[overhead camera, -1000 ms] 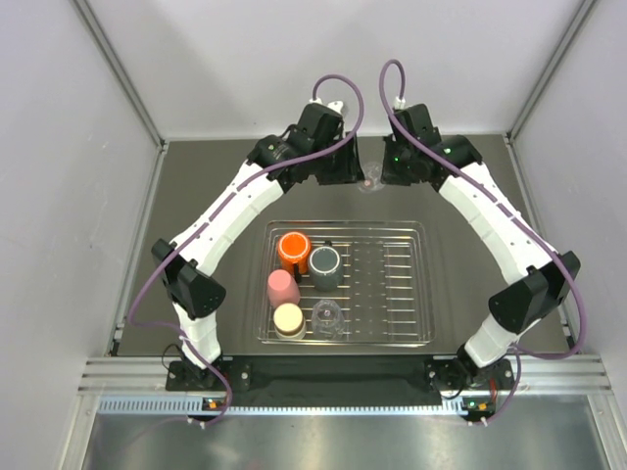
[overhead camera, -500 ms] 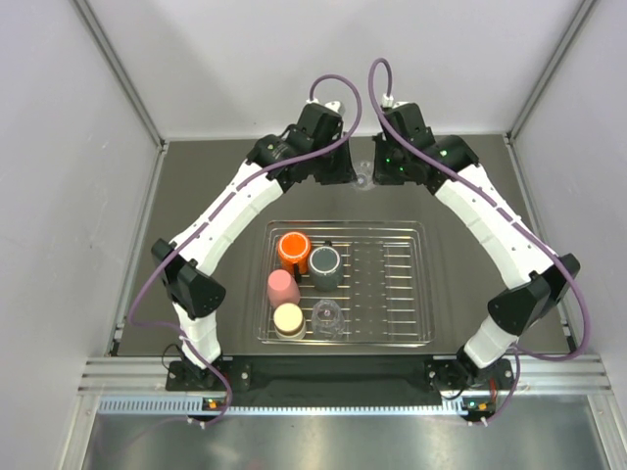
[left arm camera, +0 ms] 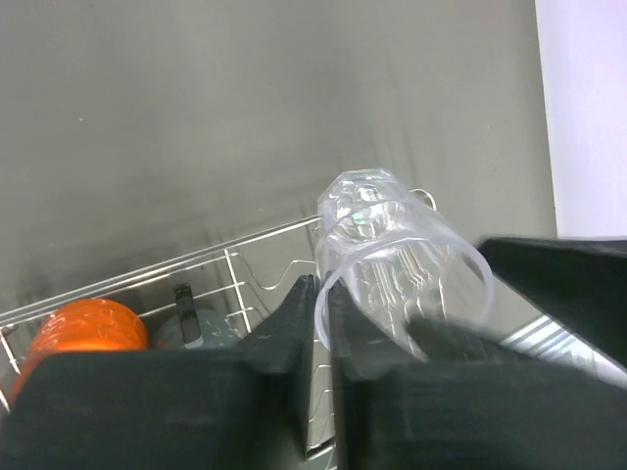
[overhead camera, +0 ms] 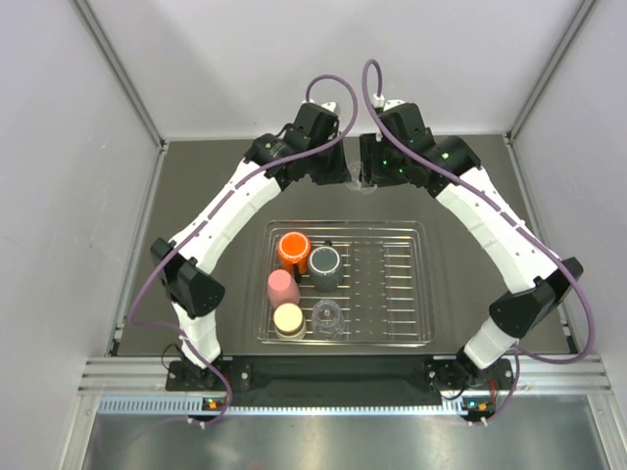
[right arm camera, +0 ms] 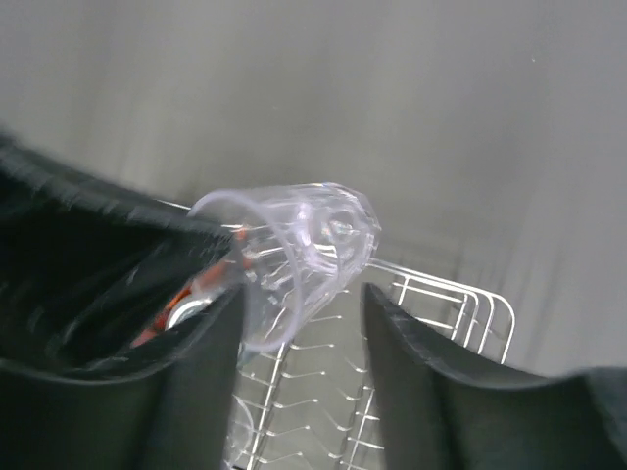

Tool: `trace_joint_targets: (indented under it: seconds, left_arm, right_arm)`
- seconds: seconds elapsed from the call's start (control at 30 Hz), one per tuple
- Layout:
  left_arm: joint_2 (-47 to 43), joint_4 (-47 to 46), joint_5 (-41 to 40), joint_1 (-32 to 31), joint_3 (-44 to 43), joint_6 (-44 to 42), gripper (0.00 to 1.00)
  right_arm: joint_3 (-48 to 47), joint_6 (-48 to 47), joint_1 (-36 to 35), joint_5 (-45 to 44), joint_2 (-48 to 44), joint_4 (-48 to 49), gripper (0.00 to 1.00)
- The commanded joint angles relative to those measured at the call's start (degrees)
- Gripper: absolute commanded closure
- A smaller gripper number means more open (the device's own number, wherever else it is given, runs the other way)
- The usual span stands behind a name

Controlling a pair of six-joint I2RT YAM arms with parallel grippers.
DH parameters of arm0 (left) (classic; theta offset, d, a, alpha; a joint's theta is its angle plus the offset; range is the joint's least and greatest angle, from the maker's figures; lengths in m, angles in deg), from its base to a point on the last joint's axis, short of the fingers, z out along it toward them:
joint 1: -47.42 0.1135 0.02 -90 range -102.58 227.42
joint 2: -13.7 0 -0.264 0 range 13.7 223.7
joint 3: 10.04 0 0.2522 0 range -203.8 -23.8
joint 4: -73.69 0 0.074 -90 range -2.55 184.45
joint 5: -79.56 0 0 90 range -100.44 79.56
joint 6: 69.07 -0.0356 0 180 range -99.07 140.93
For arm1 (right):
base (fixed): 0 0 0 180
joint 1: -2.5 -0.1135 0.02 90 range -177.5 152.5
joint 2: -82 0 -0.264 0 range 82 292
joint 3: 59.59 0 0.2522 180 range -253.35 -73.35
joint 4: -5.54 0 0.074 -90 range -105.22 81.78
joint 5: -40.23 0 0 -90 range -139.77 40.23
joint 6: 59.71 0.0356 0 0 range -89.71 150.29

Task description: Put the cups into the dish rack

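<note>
- Top external view: five cups already stand in the left half of the dish rack (overhead camera: pixel 397 294). They are the orange cup (overhead camera: pixel 293 250), the dark grey cup (overhead camera: pixel 325 262), the pink cup (overhead camera: pixel 283 287), the cream cup (overhead camera: pixel 288 318) and a clear cup in the rack (overhead camera: pixel 328 315).
- The right half of the rack is bare bars, so you have room for more.
- The only cup you can see outside the rack is the held clear cup (left arm camera: pixel 402 255). It hangs tilted over the table (overhead camera: pixel 216 196), just beyond the rack's far rim, where the two arms meet.
- Left wrist view: your left gripper (left arm camera: pixel 321 294) is pinched together on that cup's wall near the rim, one finger inside and one outside.
- Right wrist view: your right gripper (right arm camera: pixel 302 304) has its fingers spread apart on either side of one wall of the same cup, close to it but not visibly pressing it.
- This looks like a handover between the arms, and it is not yet complete.
- Judged from this, you are near the end. What is left is to pass this cup across or carry it over, and set it down on the free bars.
</note>
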Motion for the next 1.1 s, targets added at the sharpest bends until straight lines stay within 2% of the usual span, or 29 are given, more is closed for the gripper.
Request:
trace_joint_targets:
  seconds: [0.0, 0.03, 0.1, 0.2, 0.3, 0.37, 0.4, 0.43, 0.47, 0.5, 0.53, 0.63, 0.7, 0.73, 0.87, 1.07]
  left_arm:
    - [-2.2, -5.0, 4.4, 1.3, 2.5, -1.6, 1.00]
    - [-2.8, -6.5, 5.5, 1.6, 3.7, -1.5, 1.00]
    - [-5.1, -10.9, 8.0, 2.6, 7.8, -0.9, 1.00]
    - [-7.6, -15.8, 11.1, 4.6, 12.2, 0.3, 1.00]
    - [-9.7, -21.9, 18.3, 7.8, 16.3, 2.6, 1.00]
    - [-11.8, -27.3, 25.7, 9.8, 20.7, 6.5, 1.00]
    - [-12.6, -33.6, 27.9, 11.7, 22.4, 8.1, 1.00]
    - [-14.1, -36.8, 32.4, 12.6, 23.9, 11.5, 1.00]
    - [-14.8, -40.0, 34.4, 13.4, 26.7, 13.3, 1.00]
    - [-15.5, -47.6, 36.4, 14.7, 28.1, 14.9, 1.00]
    - [-16.6, -50.3, 37.9, 15.2, 29.3, 18.1, 1.00]
    - [-17.1, -59.9, 43.5, 16.3, 31.5, 23.9, 1.00]
    - [-17.1, -64.8, 47.1, 16.5, 32.6, 27.4, 1.00]
    - [-17.3, -68.7, 48.2, 16.5, 33.2, 32.1, 1.00]
    - [-17.2, -89.8, 51.1, 16.5, 36.4, 43.8, 1.00]
    - [-15.7, -107.6, 50.8, 16.5, 39.2, 57.7, 1.00]
  right_arm:
    - [-3.7, -2.8, -1.2, 1.5, -4.4, 0.5, 0.46]
    - [-4.1, -3.1, -1.2, 1.1, -4.7, 0.1, 0.39]
    - [-4.7, -3.7, -1.2, 0.7, -5.3, -0.2, 0.33]
    - [-6.3, -4.3, -0.8, 0.8, -6.3, -0.5, 0.29]
    - [-7.0, -5.2, 0.9, 4.0, -8.0, -0.6, 0.21]
    - [-5.9, -5.3, 3.1, 10.6, -8.8, -0.1, 0.17]
    - [-5.0, -5.0, 5.9, 13.9, -10.0, 0.5, 0.12]
    - [-2.2, -4.8, 7.8, 22.0, -10.6, 1.5, 0.10]
    - [-0.6, -4.3, 9.8, 26.9, -11.3, 2.8, 0.09]
    - [1.2, -2.9, 13.9, 31.6, -13.0, 6.3, 0.07]
    - [4.5, -1.8, 15.8, 39.9, -13.7, 8.1, 0.06]
    - [7.4, 1.2, 19.6, 50.1, -15.6, 14.8, 0.00]
    - [7.0, 1.6, 20.2, 54.0, -15.6, 17.1, 0.00]
    - [6.5, 1.9, 20.5, 57.8, -15.6, 18.1, 0.00]
    - [8.6, 7.6, 20.9, 67.2, -16.0, 27.3, 0.00]
    - [10.4, 16.7, 20.9, 71.0, -15.6, 36.4, 0.00]
